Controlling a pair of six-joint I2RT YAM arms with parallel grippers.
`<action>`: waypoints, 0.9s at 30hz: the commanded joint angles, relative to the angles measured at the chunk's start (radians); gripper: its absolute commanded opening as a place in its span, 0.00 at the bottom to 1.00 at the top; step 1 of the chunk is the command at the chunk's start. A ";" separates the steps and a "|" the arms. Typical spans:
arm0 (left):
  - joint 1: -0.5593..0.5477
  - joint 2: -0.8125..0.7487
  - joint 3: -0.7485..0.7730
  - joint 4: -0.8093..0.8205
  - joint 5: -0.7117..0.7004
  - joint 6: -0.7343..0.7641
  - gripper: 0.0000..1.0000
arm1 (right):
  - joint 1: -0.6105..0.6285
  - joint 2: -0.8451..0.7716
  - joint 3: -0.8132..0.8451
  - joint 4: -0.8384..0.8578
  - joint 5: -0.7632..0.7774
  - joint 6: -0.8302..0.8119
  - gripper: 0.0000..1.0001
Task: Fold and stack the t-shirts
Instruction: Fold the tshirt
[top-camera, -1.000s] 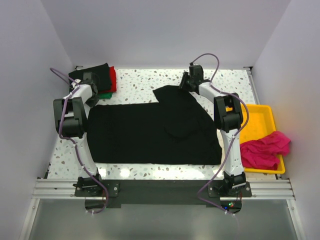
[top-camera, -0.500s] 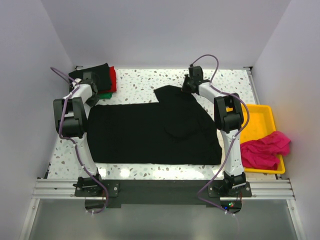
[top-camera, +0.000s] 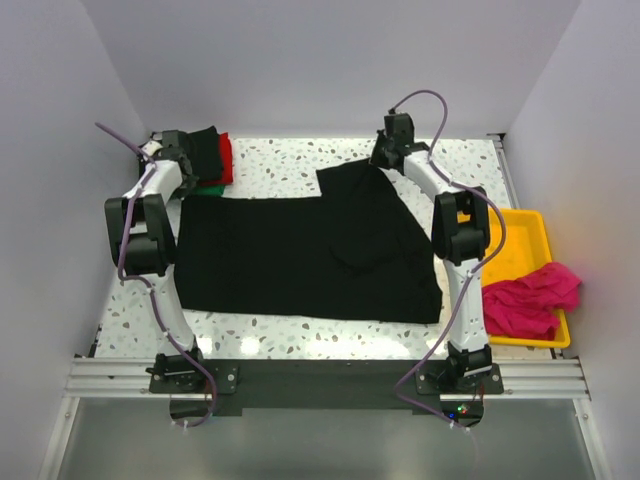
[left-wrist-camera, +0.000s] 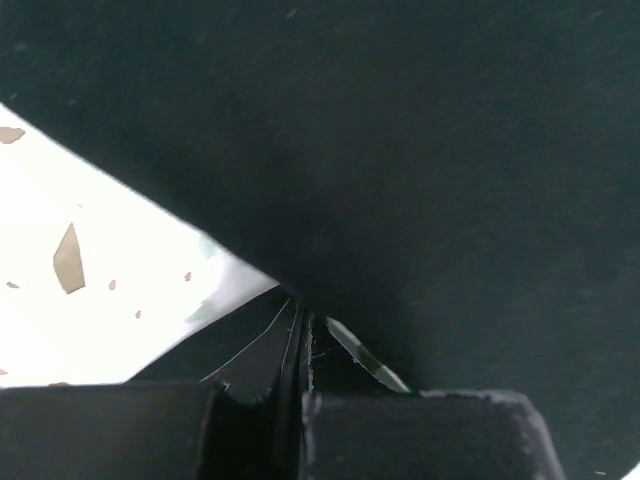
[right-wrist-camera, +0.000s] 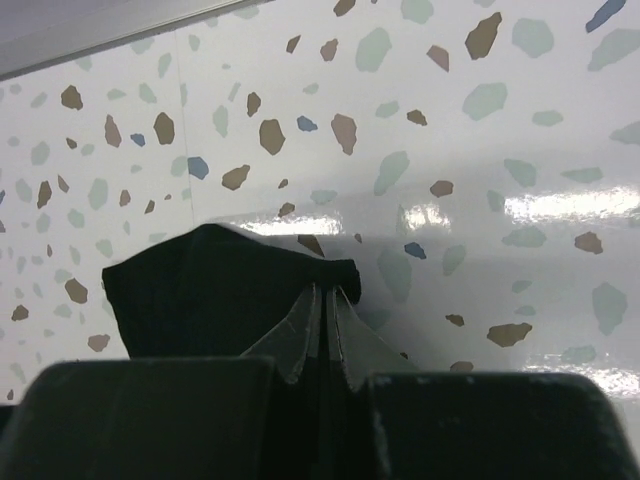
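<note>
- Black shirt (top-camera: 300, 255) lies spread over the middle of the speckled table (top-camera: 290, 165), its near hem running left to right close to the arm bases.
- Yellow tray (top-camera: 525, 235) sits at the right edge of the table, apart from the black shirt.
- Pink shirt (top-camera: 525, 300) is bunched in the tray's near end and spills over its right rim.
- Far-right part of the black shirt is drawn up into a peak toward the table's far edge, with a flap lying over the body.
- Right gripper (right-wrist-camera: 328, 295) has its fingers pressed together on that peak. The wrist view shows a small fold of black cloth pinched at the tips, with bare table behind it.
- Left gripper (left-wrist-camera: 300, 320) is at the far-left corner of the black shirt, fingers closed tight on black cloth. Cloth fills most of its wrist view, with a strip of table at the left.
- Folded black shirt (top-camera: 205, 145) tops a stack in the far-left corner, just beyond the left gripper.
- Red shirt (top-camera: 226, 158) shows at the stack's right side and green shirt (top-camera: 210, 189) at its near edge.
</note>
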 joint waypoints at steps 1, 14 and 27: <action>0.008 0.007 0.057 0.055 0.020 0.019 0.00 | -0.014 -0.054 0.061 -0.008 0.036 -0.023 0.00; 0.018 -0.087 -0.055 0.132 0.072 0.042 0.00 | -0.018 -0.290 -0.259 0.074 0.027 -0.017 0.00; 0.068 -0.270 -0.258 0.161 0.107 0.033 0.00 | -0.018 -0.663 -0.721 0.120 0.040 0.095 0.00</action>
